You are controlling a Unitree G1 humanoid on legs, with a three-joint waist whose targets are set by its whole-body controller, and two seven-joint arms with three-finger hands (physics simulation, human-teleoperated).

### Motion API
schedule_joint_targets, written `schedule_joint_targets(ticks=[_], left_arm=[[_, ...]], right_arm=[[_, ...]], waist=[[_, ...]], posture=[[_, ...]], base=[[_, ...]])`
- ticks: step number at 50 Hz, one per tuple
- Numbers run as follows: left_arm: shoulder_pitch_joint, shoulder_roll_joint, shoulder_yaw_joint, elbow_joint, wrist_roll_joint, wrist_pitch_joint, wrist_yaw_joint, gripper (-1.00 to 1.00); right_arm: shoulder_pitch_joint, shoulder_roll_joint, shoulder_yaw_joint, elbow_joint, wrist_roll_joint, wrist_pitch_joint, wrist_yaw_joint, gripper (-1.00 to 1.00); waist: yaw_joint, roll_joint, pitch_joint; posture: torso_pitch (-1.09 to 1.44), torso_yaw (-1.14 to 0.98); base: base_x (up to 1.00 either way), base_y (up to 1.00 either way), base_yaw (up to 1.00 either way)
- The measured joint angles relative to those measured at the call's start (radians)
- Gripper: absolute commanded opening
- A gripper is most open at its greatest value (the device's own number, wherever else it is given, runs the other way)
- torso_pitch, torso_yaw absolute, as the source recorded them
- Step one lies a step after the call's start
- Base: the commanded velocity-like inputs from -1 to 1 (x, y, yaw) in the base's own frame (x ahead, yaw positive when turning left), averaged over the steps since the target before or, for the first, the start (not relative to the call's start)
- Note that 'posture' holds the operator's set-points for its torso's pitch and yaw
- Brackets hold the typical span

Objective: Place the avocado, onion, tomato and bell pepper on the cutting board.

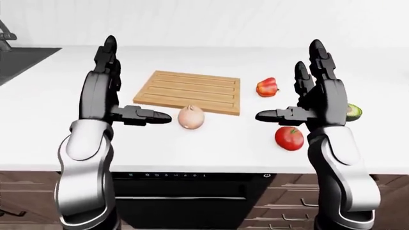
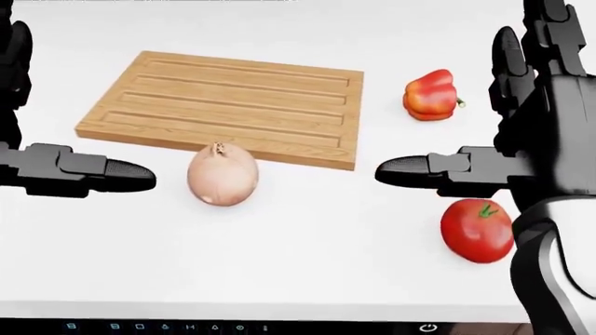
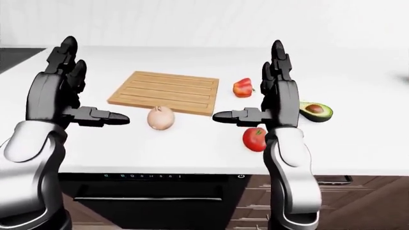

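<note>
A wooden cutting board (image 2: 223,105) lies on the white counter with nothing on it. A pale onion (image 2: 221,174) sits just below the board's lower edge. To the board's right is a red bell pepper (image 2: 431,95), and a red tomato (image 2: 477,230) lies lower right. The halved avocado (image 3: 316,110) rests at the right, partly behind my right hand. Both hands hover above the counter, fingers up and thumbs pointing inward. My left hand (image 1: 131,86) is open left of the onion. My right hand (image 1: 287,79) is open above the tomato. Neither holds anything.
A dark sink (image 1: 19,57) is set into the counter at the far left of the left-eye view. Under the counter's near edge is a black oven with a control strip (image 1: 192,175). Wooden drawers (image 1: 287,211) stand to its right.
</note>
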Motion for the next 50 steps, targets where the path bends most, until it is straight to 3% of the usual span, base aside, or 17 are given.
schedule_joint_targets(ticks=[10, 15, 18, 22, 26, 28, 34, 38, 43, 50], left_arm=[[0.023, 0.001, 0.000, 0.003, -0.004, -0.024, -0.005, 1.00], [0.016, 0.003, 0.001, -0.008, 0.004, -0.033, -0.002, 1.00], [0.010, -0.001, -0.014, -0.014, 0.002, -0.032, -0.009, 1.00], [-0.003, 0.002, -0.024, -0.004, 0.000, -0.023, -0.019, 1.00], [-0.015, 0.003, -0.023, 0.002, 0.012, -0.022, -0.019, 1.00], [-0.024, 0.006, -0.023, 0.002, 0.019, -0.024, -0.019, 1.00], [-0.003, 0.000, -0.013, 0.019, 0.039, -0.026, -0.020, 1.00], [0.012, -0.003, -0.010, 0.025, 0.039, -0.016, -0.023, 1.00], [-0.002, -0.020, -0.008, 0.006, 0.016, -0.035, -0.015, 1.00], [0.001, -0.025, -0.019, 0.011, -0.039, -0.042, 0.014, 1.00]], right_arm=[[0.007, 0.001, 0.001, -0.010, -0.002, 0.006, 0.004, 1.00], [0.008, -0.002, -0.002, -0.031, 0.003, 0.004, 0.009, 1.00], [0.007, -0.009, -0.017, -0.025, -0.001, 0.003, 0.005, 1.00], [0.003, -0.011, -0.026, -0.012, -0.004, 0.013, -0.002, 1.00], [-0.002, -0.011, -0.018, -0.018, 0.002, -0.003, 0.002, 1.00], [-0.002, -0.010, -0.019, -0.027, 0.008, -0.006, 0.003, 1.00], [0.018, -0.001, -0.002, -0.005, 0.013, -0.001, 0.007, 1.00], [0.017, 0.002, 0.002, -0.003, 0.010, -0.002, 0.007, 1.00], [0.021, -0.006, -0.024, -0.039, 0.014, -0.010, -0.003, 1.00], [0.016, -0.005, -0.012, -0.023, 0.011, -0.008, -0.004, 1.00]], waist=[[0.006, 0.002, 0.006], [0.007, -0.018, 0.014], [-0.006, 0.002, 0.015], [-0.005, -0.004, 0.013], [-0.003, 0.034, 0.020], [-0.009, 0.066, 0.008], [-0.001, 0.003, 0.009], [0.011, -0.015, 0.009], [0.009, -0.002, -0.007], [0.002, 0.002, -0.006]], posture=[[0.00, 0.00], [0.00, 0.00], [0.00, 0.00], [0.00, 0.00], [0.00, 0.00], [0.00, 0.00], [0.00, 0.00], [0.00, 0.00], [0.00, 0.00], [0.00, 0.00]], base=[[0.06, 0.00, 0.00], [0.16, 0.00, 0.00], [0.16, 0.00, 0.00], [0.16, 0.00, 0.00], [0.16, 0.00, 0.00], [0.00, 0.00, 0.00], [0.02, 0.00, 0.00], [0.04, 0.00, 0.00], [0.00, 0.00, 0.00], [0.00, 0.00, 0.00]])
